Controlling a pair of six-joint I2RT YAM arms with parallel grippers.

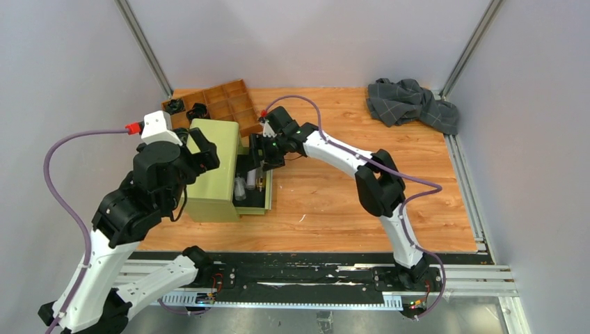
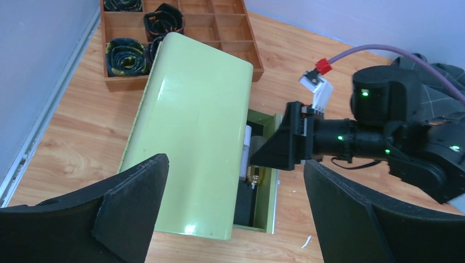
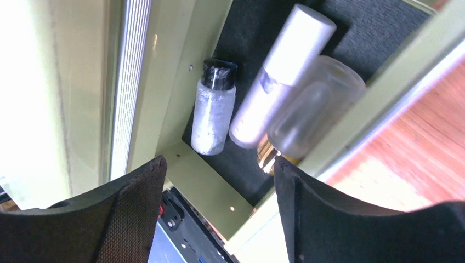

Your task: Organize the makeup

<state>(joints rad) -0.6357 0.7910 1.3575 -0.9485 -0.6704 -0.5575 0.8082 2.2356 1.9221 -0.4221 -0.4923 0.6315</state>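
My right gripper (image 3: 219,164), spread; beyond jaws: black-capped bottle (image 3: 213,115), smooth white tube (image 3: 279,71), frosted clear tube (image 3: 315,107). My left gripper (image 2: 236,164), spread; below: glossy green box (image 2: 192,137).

No text, brand, number or sign can be read in any of the three views. Only candidate is the white tube (image 3: 285,66), which has a grey band below its cap; if there is print on it, it is too blurred to read. The black-capped bottle (image 3: 213,112) beside it has a frosted side with nothing readable on it.
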